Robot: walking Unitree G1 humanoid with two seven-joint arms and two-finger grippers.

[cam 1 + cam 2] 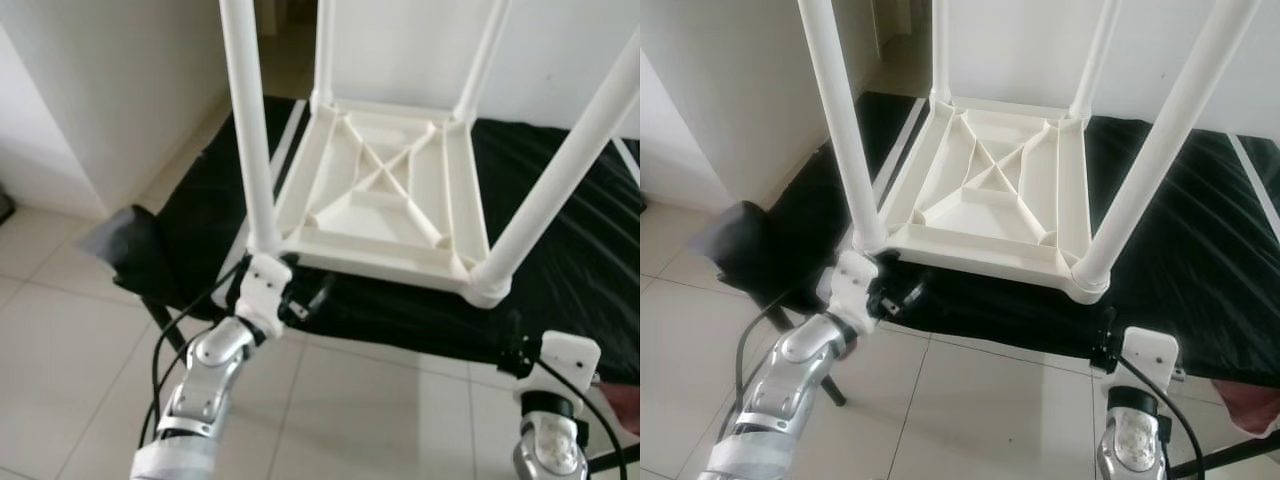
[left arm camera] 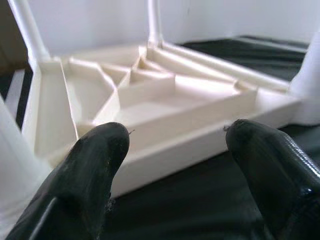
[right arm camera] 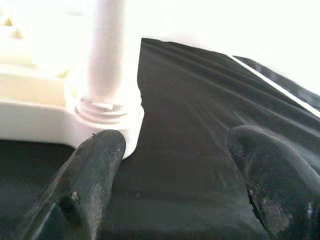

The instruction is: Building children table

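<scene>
Smooth white plastic table (image 1: 385, 190) (faintly glossy legs) on matt black cloth (image 1: 560, 270).

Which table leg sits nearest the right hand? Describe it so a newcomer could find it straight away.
Start from the black cloth-covered surface with the white children's table lying upside down on it, four legs pointing up. The leg you want rises from the table's near corner on the robot's right, just above the right hand. Unlike the near-left leg, it leans outward to the right.

Two silver robot arms reach forward; the left black two-fingered gripper (image 2: 172, 175) and right black two-fingered gripper (image 3: 175, 180) both spread apart (holding nothing).
</scene>
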